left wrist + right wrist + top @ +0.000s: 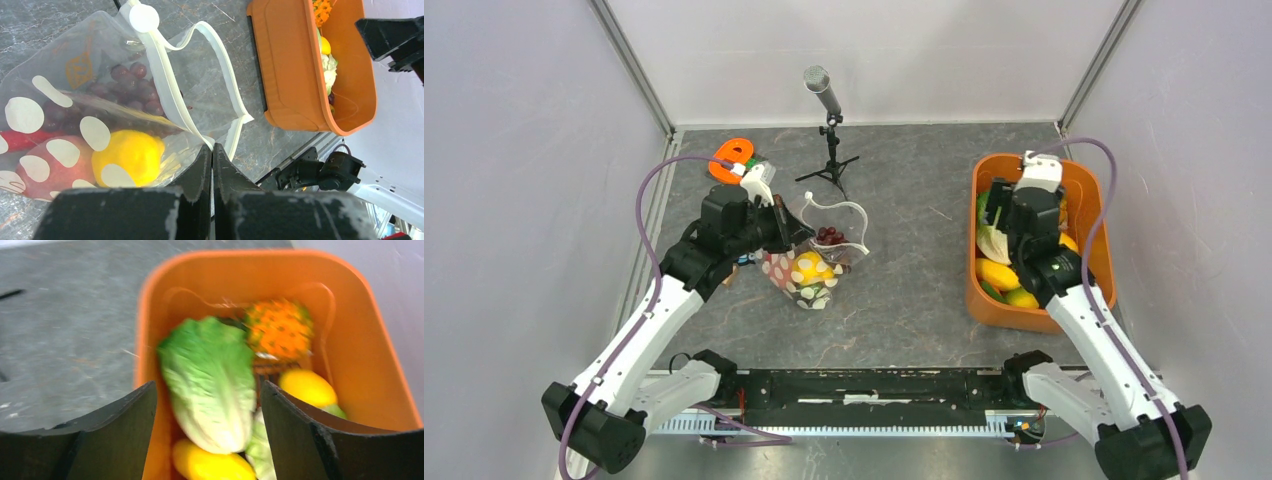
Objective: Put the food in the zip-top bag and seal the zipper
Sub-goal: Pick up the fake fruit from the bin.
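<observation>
We've got our left gripper (212, 152) pinched tight on the zip-top bag (22, 114) left of centre, grapes (132, 85) and yellow fruit (127, 155) inside; right gripper (207, 385) gapes wide over lettuce (215, 405) in the orange tub (360, 355)

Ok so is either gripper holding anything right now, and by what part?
The left gripper pinches the zip-top bag at its mouth edge, by the zipper strip. The right gripper is open above the lettuce, holding nothing.

Right end effector (207, 432) spread wide above lettuce (210, 380) in orange tub (370, 355).
</observation>
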Motion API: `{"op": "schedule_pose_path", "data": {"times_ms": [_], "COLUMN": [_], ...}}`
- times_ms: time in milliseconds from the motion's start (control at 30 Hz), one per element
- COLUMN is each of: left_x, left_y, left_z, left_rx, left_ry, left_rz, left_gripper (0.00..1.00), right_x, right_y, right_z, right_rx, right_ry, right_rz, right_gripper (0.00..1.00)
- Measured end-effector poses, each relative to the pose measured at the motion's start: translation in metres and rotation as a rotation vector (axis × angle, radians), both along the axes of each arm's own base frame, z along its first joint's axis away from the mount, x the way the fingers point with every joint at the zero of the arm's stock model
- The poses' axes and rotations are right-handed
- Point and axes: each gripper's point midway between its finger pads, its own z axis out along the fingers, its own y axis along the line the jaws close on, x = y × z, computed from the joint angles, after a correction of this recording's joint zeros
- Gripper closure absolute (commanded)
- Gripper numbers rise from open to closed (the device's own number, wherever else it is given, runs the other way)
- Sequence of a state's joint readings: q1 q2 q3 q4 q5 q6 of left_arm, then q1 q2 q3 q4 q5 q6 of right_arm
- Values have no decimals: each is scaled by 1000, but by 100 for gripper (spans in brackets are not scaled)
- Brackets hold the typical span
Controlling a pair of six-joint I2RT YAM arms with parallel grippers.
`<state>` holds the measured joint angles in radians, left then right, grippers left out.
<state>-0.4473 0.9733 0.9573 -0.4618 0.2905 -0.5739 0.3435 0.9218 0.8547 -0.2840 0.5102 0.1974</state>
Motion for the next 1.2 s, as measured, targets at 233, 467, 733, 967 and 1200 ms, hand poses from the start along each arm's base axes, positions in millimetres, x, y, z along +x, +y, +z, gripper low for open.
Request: {"op": "schedule_pose_path", "data": {"times_ms": [233, 467, 733, 967, 1200], "left_x": [0, -1, 1, 3, 2], "left_y": [0, 0, -2, -3, -4], "left_z": [-1, -1, -1, -3, -3], "left_rx": [0, -1, -3, -4, -6], "left_ry": [2, 2, 2, 3, 4], "left_rz": [-1, -3, -8, -10, -16], "left_gripper": [98, 98, 98, 98, 98], "right_x": [-39, -46, -19, -6, 3], "right_y": [-87, -146, -152, -163, -170], "right_z": [-61, -102, -138, -149, -165], "right_rx": [62, 124, 119, 66, 15], "right_ry": [132, 246, 385, 424, 455], "right_rz": [-301, -453, -354, -354, -333], "right_gripper": [15, 15, 10, 8, 7]}}
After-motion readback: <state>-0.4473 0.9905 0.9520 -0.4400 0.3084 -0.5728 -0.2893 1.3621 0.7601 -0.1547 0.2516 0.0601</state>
